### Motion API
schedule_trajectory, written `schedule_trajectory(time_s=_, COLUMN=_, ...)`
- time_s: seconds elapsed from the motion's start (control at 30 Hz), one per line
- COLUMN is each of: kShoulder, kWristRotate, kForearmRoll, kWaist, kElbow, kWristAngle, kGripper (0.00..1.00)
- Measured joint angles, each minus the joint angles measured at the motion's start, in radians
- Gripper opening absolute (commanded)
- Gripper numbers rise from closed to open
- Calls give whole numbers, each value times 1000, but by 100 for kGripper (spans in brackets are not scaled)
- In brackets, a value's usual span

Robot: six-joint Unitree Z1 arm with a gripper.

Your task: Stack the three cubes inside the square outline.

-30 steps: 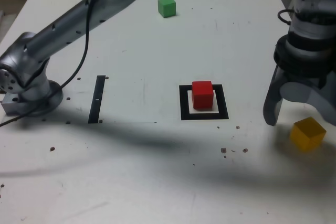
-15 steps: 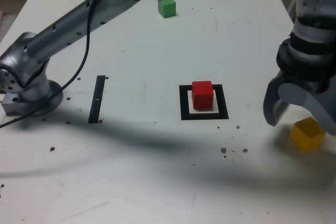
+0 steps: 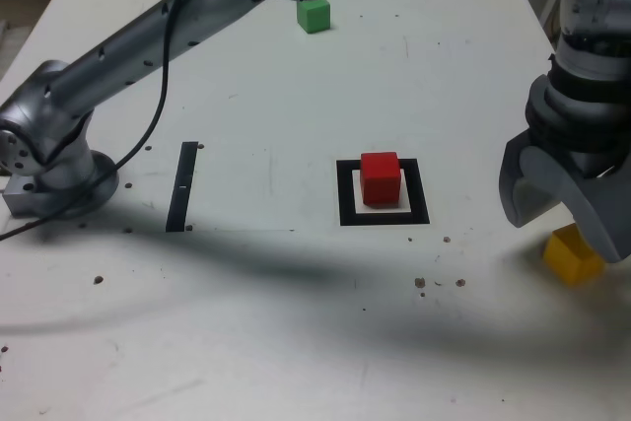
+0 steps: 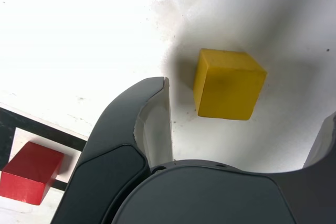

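While tool [image 4: 249,121] open, cube [image 4: 229,85] yel. (matte).

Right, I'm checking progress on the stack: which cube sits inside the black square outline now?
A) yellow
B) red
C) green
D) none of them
B: the red cube sits within the black outline, while the green and yellow ones lie away from it.

High exterior view looks down across everything; wrist view, close above, shares red and yellow cubes
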Motion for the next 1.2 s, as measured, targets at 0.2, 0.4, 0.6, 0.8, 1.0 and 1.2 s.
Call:
schedule_trajectory(time_s=0.2, kShoulder=0, kWristRotate=5, kForearmRoll=-8, kWaist=-3, kElbow=0, kWristAngle=22, kGripper=97)
schedule_trajectory(time_s=0.4, kShoulder=5, kWristRotate=6, kForearmRoll=-12, kWaist=-3, kElbow=0, kWristAngle=30, kGripper=94)
schedule_trajectory(time_s=0.6, kShoulder=29, kWristRotate=6, kForearmRoll=-13, kWaist=-9, kElbow=-1, kWristAngle=35, kGripper=91)
schedule_trajectory(time_s=0.8, kShoulder=42, kWristRotate=2, kForearmRoll=-17, kWaist=-22, kElbow=-11, kWristAngle=44, kGripper=87)
schedule_trajectory(time_s=1.0, kShoulder=50, kWristRotate=-14, kForearmRoll=-18, kWaist=-27, kElbow=-15, kWristAngle=57, kGripper=77)
schedule_trajectory(time_s=1.2, kShoulder=58, kWristRotate=-42, kForearmRoll=-21, kWaist=-44, kElbow=-15, kWristAngle=77, kGripper=58)
